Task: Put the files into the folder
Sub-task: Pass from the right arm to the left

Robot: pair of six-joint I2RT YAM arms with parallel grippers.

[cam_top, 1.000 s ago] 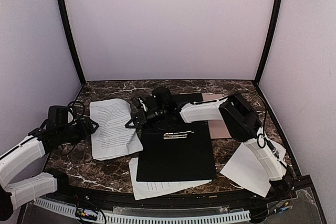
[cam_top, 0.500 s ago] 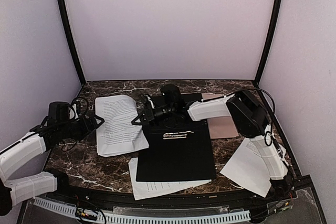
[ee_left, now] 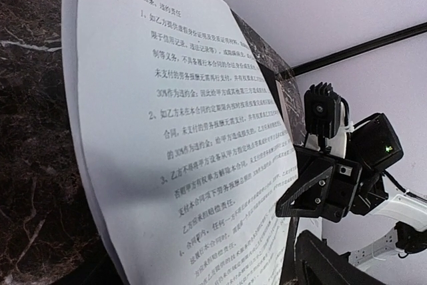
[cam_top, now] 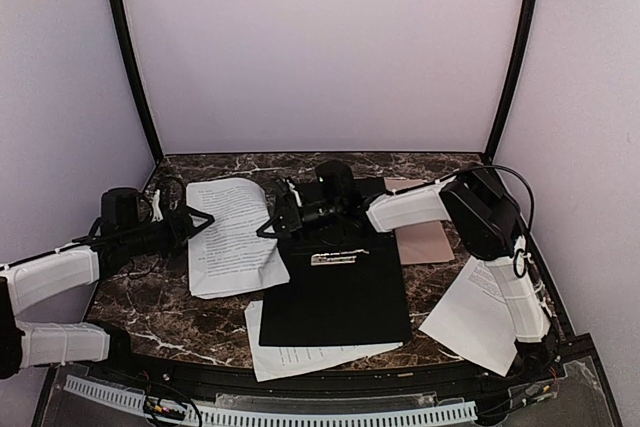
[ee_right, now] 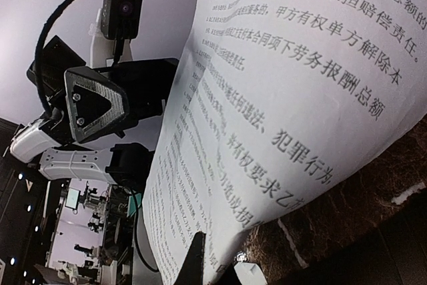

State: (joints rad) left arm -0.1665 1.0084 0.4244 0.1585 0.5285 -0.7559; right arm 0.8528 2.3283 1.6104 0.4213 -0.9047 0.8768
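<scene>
One of the files, a printed white sheet (cam_top: 232, 237), is held up curled above the marble left of centre. My right gripper (cam_top: 270, 228) is shut on its right edge, and the sheet (ee_right: 287, 98) rises from the pinch in the right wrist view. My left gripper (cam_top: 198, 221) stands open at the sheet's left edge, the page (ee_left: 180, 131) filling its view. The folder shows as a tan panel (cam_top: 424, 242) beside a black panel (cam_top: 335, 307) with a metal clip (cam_top: 338, 258). A second sheet (cam_top: 300, 355) pokes out under the black panel. A third (cam_top: 475, 325) lies at the right.
The marble table (cam_top: 160, 317) is closed in by pale walls on three sides with black corner posts (cam_top: 130, 57). A slotted cable rail (cam_top: 300, 412) runs along the near edge. The right arm (cam_top: 490, 237) arches over the tan panel and the right-hand sheet.
My right gripper has drawn the held sheet to the right, toward the black panel. My left gripper has followed to the right, staying at the sheet's left edge.
</scene>
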